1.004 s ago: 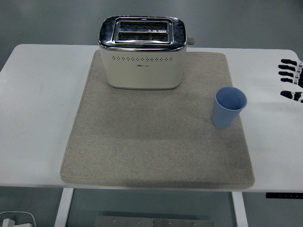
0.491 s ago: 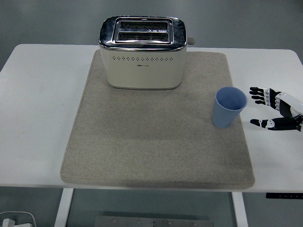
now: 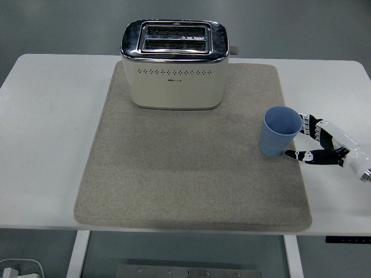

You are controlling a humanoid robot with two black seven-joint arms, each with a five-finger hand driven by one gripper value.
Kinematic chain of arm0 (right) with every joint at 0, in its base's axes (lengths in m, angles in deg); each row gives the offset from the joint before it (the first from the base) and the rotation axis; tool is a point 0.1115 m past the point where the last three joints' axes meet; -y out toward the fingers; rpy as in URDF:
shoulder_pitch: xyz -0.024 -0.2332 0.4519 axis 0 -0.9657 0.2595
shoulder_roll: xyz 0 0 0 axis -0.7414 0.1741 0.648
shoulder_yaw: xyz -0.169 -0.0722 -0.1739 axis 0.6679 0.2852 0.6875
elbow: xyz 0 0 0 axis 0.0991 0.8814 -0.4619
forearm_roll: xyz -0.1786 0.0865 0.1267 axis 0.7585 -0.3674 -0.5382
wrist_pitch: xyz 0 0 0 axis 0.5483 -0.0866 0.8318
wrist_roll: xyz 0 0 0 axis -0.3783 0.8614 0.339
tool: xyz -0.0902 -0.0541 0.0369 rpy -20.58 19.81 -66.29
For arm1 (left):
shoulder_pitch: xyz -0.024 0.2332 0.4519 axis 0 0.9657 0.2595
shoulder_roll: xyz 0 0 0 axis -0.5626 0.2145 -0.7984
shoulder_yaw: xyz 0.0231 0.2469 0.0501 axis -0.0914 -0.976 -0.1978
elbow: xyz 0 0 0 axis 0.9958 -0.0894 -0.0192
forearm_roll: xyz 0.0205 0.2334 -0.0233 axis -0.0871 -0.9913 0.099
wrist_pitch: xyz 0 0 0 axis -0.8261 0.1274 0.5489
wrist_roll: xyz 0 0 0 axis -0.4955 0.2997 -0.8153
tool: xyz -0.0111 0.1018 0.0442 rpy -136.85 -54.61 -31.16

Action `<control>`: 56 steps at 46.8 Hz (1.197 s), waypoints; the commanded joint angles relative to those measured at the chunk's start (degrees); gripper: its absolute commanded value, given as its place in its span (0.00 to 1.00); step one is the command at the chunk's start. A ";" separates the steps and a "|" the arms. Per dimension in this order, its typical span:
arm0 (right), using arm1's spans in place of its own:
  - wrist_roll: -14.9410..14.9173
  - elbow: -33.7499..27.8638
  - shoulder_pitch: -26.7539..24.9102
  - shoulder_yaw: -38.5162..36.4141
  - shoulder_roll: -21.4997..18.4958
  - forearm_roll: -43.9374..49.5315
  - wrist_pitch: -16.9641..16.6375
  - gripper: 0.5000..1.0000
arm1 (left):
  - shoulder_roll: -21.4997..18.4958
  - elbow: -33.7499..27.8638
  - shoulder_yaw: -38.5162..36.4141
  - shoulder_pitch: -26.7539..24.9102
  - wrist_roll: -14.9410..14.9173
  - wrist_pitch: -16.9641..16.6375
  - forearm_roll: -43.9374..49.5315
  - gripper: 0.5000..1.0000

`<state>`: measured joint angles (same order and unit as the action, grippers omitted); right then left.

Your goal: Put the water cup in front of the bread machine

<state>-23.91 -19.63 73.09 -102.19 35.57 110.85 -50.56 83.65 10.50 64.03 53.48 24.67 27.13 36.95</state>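
Note:
A blue water cup [image 3: 280, 131] stands upright on the right side of the grey mat [image 3: 191, 174]. The cream and chrome bread machine [image 3: 175, 64] stands at the mat's far middle, its slots empty. My right hand [image 3: 299, 139] comes in from the right edge, fingers spread, right beside the cup's right side. The thumb tip [image 3: 291, 154] is at the cup's base and the other fingers reach behind its rim. The fingers are not closed around the cup. The left arm is out of view.
The white table [image 3: 46, 133] extends past the mat on the left and right. Its near edge runs just below the mat's front edge. The mat area in front of the bread machine is bare.
My right hand has moved left from the table's right edge to right beside the cup. The cup and bread machine have not moved.

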 commanded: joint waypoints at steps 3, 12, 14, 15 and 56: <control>0.16 -0.17 0.25 -0.01 -1.85 -0.08 0.96 0.82 | 0.00 0.00 -0.01 0.00 0.00 0.07 -0.01 1.00; 0.51 -0.87 0.96 -0.18 -3.52 -0.43 1.67 0.83 | 0.00 0.00 -0.01 0.00 0.00 0.07 -0.01 1.00; 0.51 -1.14 0.96 -0.27 -3.52 -0.35 1.75 0.82 | 0.00 0.00 -0.01 0.00 0.00 -0.02 -0.01 1.00; 0.51 -1.14 0.96 -0.27 -3.52 -0.34 1.84 0.82 | 0.00 0.00 -0.01 0.00 0.00 0.07 -0.01 1.00; 3.32 -2.37 4.91 0.26 -6.07 -0.08 1.05 0.00 | 0.00 0.00 -0.01 0.00 0.00 -0.02 -0.01 1.00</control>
<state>-20.59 -22.31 77.70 -101.86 29.44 110.89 -49.25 83.65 10.50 64.02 53.48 24.67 27.14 36.95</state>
